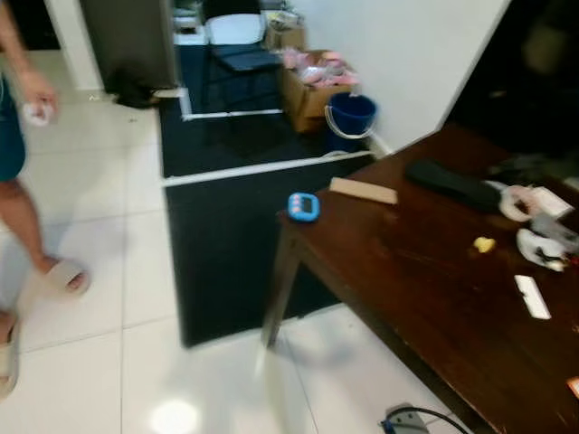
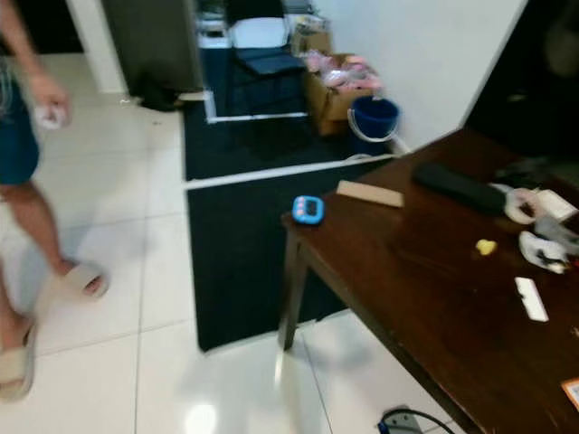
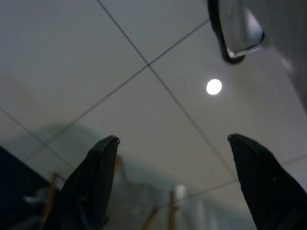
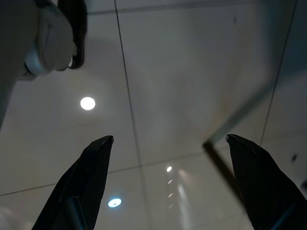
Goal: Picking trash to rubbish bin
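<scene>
Left gripper point(image 3: 172, 141) and right gripper point(image 4: 168, 139) both hung over the white tiled floor point(image 1: 81, 380), jaws apart and empty. At the right of the frame, the dark tabletop point(image 1: 425, 271) carried crumpled white trash point(image 1: 541, 249), a yellow scrap point(image 1: 485, 244) and a blue timer point(image 1: 303, 206) at its corner. At upper left, a person's hand point(image 1: 36, 93) held a white wad point(image 1: 36, 113).

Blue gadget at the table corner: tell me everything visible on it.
The blue gadget is small and rounded, apparently plastic, with a darker screen-like panel on its upper face; blur hides any markings. It lies flat on the dark wooden table, right at the corner nearest the black rug, close to the edge. A light wooden strip lies nearby on the tabletop, not touching it. Nothing else touches it.
</scene>
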Controlling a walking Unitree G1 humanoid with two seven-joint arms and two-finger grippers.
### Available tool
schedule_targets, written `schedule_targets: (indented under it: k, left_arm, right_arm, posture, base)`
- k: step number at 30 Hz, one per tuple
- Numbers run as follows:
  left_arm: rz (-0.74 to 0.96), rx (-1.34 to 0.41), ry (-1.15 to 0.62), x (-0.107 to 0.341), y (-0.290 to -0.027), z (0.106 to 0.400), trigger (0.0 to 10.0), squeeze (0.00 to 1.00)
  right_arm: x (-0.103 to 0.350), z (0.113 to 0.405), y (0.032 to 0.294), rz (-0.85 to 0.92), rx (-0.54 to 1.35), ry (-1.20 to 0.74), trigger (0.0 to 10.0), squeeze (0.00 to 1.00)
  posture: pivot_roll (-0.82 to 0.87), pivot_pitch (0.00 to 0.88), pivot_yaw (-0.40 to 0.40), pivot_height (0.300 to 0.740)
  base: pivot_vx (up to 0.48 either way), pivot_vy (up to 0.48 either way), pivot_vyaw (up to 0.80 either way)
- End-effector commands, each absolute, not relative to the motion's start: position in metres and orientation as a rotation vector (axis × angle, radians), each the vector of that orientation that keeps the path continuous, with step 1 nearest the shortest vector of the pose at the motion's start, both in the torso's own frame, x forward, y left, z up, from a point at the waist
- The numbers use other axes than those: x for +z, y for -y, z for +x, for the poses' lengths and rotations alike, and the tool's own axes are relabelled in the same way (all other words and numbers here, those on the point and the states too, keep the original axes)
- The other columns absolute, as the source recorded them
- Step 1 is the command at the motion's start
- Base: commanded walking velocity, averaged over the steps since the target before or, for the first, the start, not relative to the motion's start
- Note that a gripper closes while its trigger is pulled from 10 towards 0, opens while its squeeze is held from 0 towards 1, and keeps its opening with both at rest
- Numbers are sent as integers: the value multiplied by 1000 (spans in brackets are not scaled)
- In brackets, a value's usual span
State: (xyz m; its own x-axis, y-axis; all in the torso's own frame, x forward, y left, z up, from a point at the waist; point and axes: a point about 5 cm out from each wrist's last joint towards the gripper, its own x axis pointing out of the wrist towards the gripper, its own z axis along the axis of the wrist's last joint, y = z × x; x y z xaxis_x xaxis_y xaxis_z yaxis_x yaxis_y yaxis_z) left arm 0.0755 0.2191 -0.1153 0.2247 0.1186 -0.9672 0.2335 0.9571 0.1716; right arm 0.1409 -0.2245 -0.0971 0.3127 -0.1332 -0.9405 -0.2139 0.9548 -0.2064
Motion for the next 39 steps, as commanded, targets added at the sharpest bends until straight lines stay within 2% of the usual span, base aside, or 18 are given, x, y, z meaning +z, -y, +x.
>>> schedule_targets:
  k: [1, 18, 39]
  left_arm:
    - [290, -90, -1313, -114, -213, 84, 10000, 0]
    - [294, -96, -1307, -114, -212, 88, 10000, 0]
    - [303, -105, -1307, -114, -212, 89, 10000, 0]
  right_arm:
    - [-99, 132, 227, -325, 53, -1296, 10000, 0]
    - [-99, 120, 243, -296, -24, -1360, 10000, 0]
    - [-99, 122, 241, -255, -45, -1357, 10000, 0]
  posture:
    - [108, 96, -52, 740]
    - [102, 93, -49, 740]
    - [100, 93, -51, 740]
  base:
    - [0, 0, -800]
    - [0, 0, -800]
    - [0, 0, -800]
